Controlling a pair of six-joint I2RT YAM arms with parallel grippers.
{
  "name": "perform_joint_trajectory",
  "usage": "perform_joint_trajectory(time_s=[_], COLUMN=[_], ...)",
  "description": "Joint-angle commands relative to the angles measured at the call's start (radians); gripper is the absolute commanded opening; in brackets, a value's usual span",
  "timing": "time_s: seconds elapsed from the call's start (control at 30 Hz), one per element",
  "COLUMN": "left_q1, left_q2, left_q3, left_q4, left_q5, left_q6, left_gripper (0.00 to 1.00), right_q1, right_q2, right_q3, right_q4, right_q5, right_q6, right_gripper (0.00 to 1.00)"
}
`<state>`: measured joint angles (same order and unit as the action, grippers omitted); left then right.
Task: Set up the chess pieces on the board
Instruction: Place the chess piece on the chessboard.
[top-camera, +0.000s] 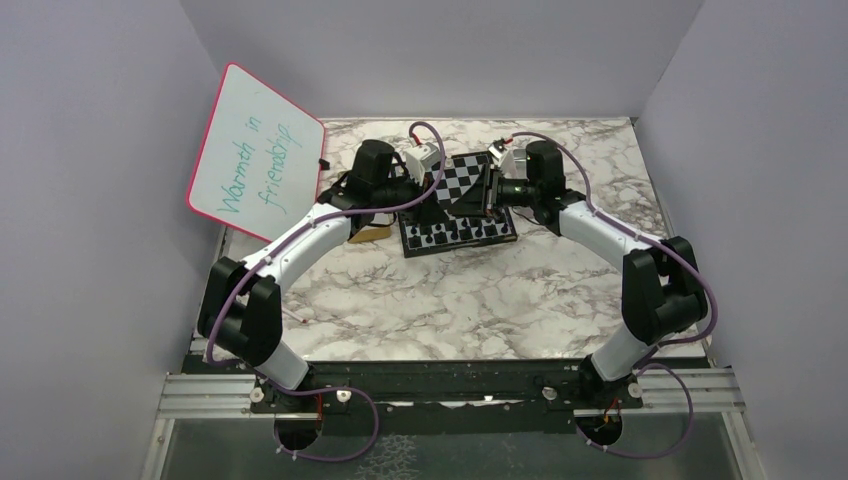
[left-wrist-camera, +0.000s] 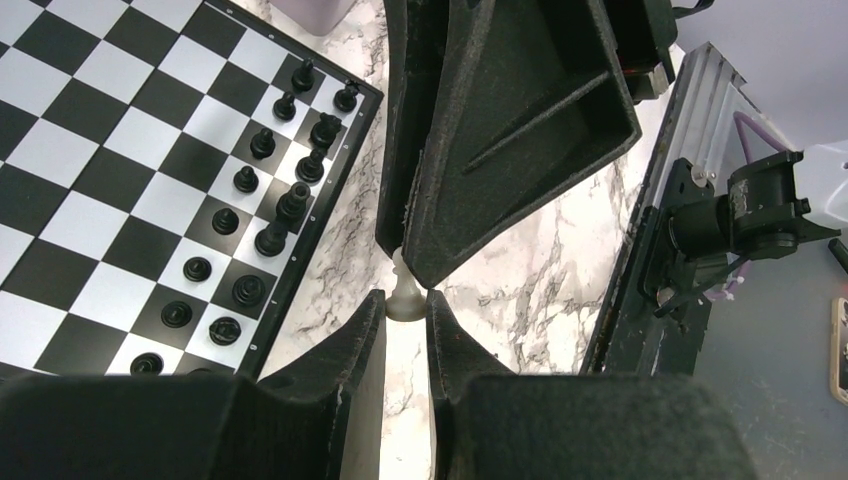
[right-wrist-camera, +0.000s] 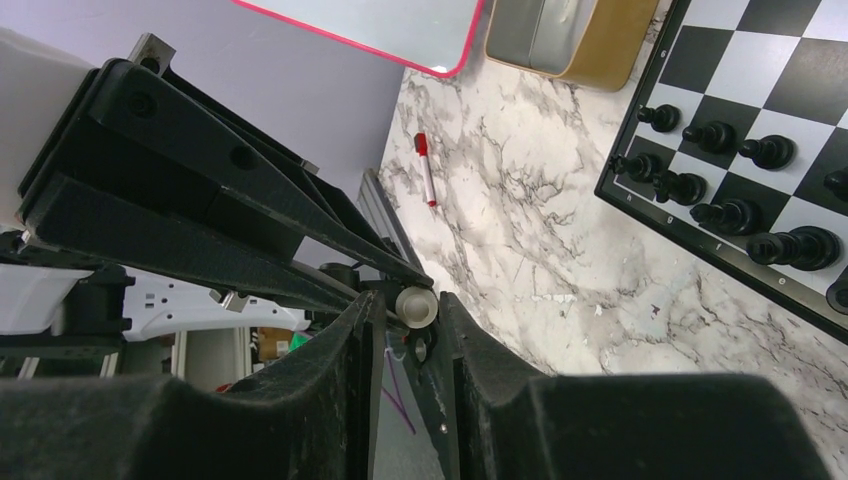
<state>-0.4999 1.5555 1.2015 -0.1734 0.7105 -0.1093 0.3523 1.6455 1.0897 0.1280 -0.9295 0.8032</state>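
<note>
Small square chessboard of black and pale checks carries 2 rows of tiny black chess pieces along its 6 o'clock edge. No pale figurine shows on the squares in view, so roughly half the set-up looks left. The left gripper clamps 1 whitish chess piece aloft; the right gripper brackets it, grip impossible to tell.

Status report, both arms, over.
Left gripper shut on white piece. Right gripper flanks it, grip unclear. Black pieces stand on board; nothing blocking.
</note>
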Motion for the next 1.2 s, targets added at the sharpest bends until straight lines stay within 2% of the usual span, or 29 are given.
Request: perform_joint_trajectory(time_s=[0.0, 0.13, 0.23, 0.33, 0.63, 0.93, 1.07, 1.17], left_q1=[-0.006, -0.006, -0.006, -0.006, -0.006, -0.006, -0.006, -0.006], left_q2=[-0.036, -0.035, -0.032, -0.029, -0.028, -0.029, -0.026, -0.017], left_q3=[-0.013, -0.01, -0.01, -0.01, -0.007, -0.011, -0.012, 0.003], left_q4=[0.031, 0.034, 0.034, 0.034, 0.035, 0.032, 0.019, -0.008], left_q5=[0.036, 0.036, 0.031, 0.032, 0.027, 0.0, -0.05, -0.08], left_q6=[0.022, 0.028, 0.03, 0.032, 0.034, 0.04, 0.053, 0.055], left_gripper=[0.14, 0.13, 0.13, 0.13, 0.13, 0.14, 0.24, 0.42], right_q1=[0.005, 0.005, 0.004, 0.005, 0.005, 0.005, 0.005, 0.002], right_q2=[0.012, 0.013, 0.013, 0.016, 0.025, 0.012, 0.007, 0.001], right_q3=[0.009, 0.009, 0.01, 0.013, 0.009, -0.016, -0.023, -0.019], right_q4=[0.01, 0.022, 0.017, -0.008, -0.015, 0.07, 0.095, 0.105], right_q5=[-0.017, -0.028, -0.033, -0.024, -0.029, -0.059, -0.046, -0.013], right_q6=[0.007, 0.013, 0.009, -0.001, 0.002, 0.05, 0.065, 0.073], right_gripper=[0.3, 0.24, 0.25, 0.3, 0.28, 0.11, 0.07, 0.06])
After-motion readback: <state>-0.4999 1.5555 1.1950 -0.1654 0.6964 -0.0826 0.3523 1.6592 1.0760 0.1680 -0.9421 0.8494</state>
